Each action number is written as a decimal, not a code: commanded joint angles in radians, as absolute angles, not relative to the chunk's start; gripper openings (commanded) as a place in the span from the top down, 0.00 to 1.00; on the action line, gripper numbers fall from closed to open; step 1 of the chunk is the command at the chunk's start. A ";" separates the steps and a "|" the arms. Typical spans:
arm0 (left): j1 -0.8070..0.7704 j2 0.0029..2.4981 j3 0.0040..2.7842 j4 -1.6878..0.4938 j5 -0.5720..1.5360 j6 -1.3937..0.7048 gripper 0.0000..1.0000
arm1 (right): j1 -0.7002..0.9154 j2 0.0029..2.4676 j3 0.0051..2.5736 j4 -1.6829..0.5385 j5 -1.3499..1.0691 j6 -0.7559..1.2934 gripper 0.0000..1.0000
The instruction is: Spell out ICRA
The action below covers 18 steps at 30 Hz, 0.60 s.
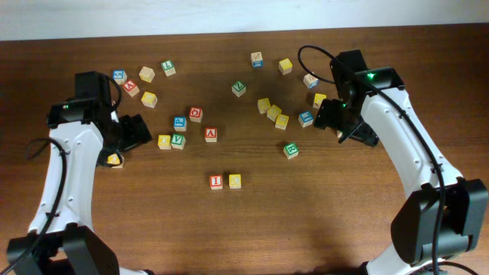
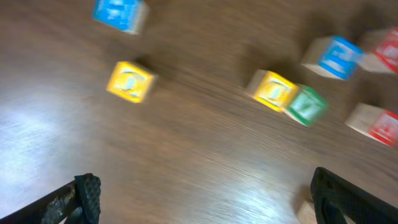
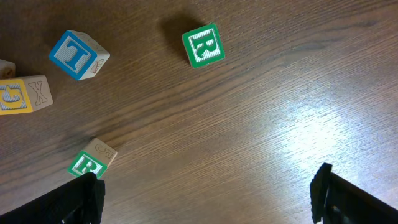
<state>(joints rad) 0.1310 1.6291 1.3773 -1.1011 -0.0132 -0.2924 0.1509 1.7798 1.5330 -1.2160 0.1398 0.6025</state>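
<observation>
Dark wooden counter [image 1: 321, 221]: red-faced wooden "I" cube [image 1: 216, 181] sits just beside yellow-faced "C" cube [image 1: 234, 180], with red-faced "A" cube [image 1: 211, 134] and green-faced "R" cube [image 1: 291, 150] apart beyond. Left claw [image 2: 205, 199] and right claw [image 3: 208, 193] gape wide, empty — the cubes look light, rigid and smooth, so pinch opposite flat faces.

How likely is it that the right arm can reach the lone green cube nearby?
Probably yes: the green cube sits alone near the open right hand, with nothing between them.

Roughly twenty-three letter cubes [image 1: 211, 134], two arms [image 1: 65, 164]
</observation>
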 commanded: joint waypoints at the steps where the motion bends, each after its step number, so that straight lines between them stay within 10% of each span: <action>1: 0.133 1.638 1.390 -1.097 0.128 -0.181 0.01 | 0.143 1.785 1.528 -1.216 0.139 0.607 0.02; 18: 0.134 1.692 1.388 -1.025 0.124 -0.181 0.03 | 0.143 1.785 1.528 -1.216 0.139 0.607 0.02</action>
<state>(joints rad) 0.1310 1.6852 1.3773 -1.0554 0.1093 -0.2005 0.1509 1.7798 1.5330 -1.2163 0.1398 0.6025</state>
